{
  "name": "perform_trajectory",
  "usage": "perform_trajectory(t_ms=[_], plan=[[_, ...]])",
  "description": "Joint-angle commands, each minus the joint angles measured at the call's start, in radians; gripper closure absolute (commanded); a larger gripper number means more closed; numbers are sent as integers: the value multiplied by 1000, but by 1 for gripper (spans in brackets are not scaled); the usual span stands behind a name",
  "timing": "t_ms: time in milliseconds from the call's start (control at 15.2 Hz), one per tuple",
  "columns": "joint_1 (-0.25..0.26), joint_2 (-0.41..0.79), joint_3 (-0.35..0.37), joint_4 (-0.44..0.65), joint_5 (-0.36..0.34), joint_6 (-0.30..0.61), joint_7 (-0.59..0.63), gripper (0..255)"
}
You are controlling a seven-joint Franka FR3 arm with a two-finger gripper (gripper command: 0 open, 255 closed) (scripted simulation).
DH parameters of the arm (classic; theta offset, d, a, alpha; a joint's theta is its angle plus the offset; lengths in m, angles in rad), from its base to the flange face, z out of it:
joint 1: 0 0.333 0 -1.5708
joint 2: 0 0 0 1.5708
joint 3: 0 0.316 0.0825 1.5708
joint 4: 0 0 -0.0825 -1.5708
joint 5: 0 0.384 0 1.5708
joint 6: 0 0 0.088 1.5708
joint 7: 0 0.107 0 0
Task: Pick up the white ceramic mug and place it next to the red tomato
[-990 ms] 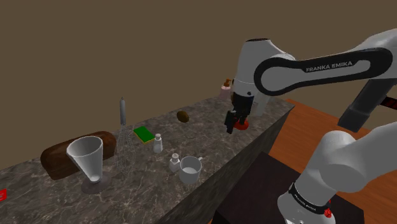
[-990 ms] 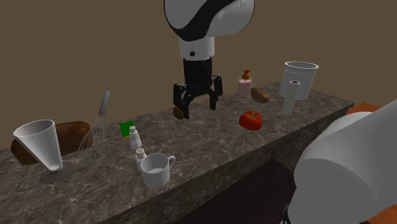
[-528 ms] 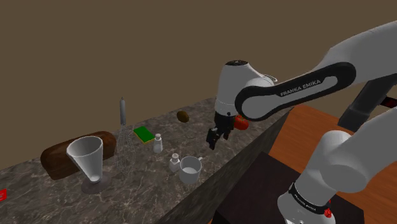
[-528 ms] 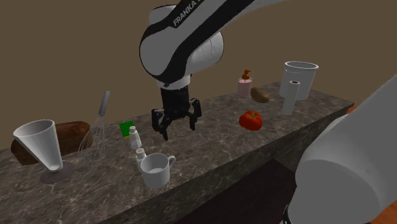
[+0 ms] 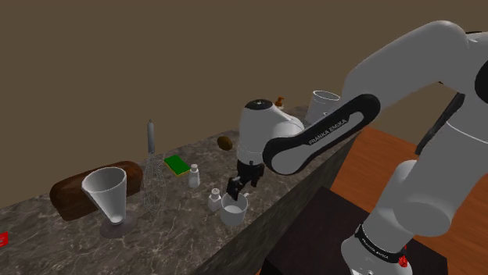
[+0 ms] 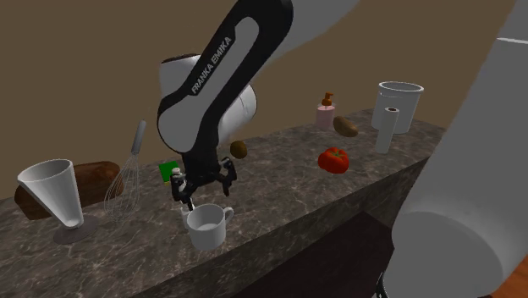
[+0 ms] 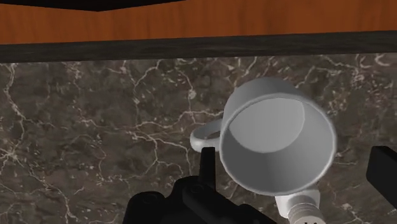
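The white handled mug [image 6: 207,227] is sitting at the dark marbled counter's [image 6: 279,182] near edge under the black gripper [image 6: 206,193], jaws gaping apart, where lowering is probably risking jamming one onto its handle [image 7: 202,135].

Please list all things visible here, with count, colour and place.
mug: one, white, under the tool
tomato: one, red, before the bottle
shakers: two, white, near the mug
sponge: one, green, behind the shakers
whisk: one, grey, beside the loaf
loaf: one, brown, behind the cone
cone: one, white, before the loaf
oval: one, brown, counter's back edge
bottle: one, pink, behind the tomato
potato: one, brown, beside the bottle
roll: one, white, beside the canister
canister: one, white, counter's far corner
counter: one, dark marbled
tool: one, black, open above the mug
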Motion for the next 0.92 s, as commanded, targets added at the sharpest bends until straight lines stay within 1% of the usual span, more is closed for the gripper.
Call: perform_trajectory(t_ms=[0,198,330,858], plan=[[3,79,17,31,-59,48,72,0],[25,211,17,102,-172,97,191,0],[55,297,0,157,-245,119,265,0],[83,395,-48,165,-330,200,325,0]])
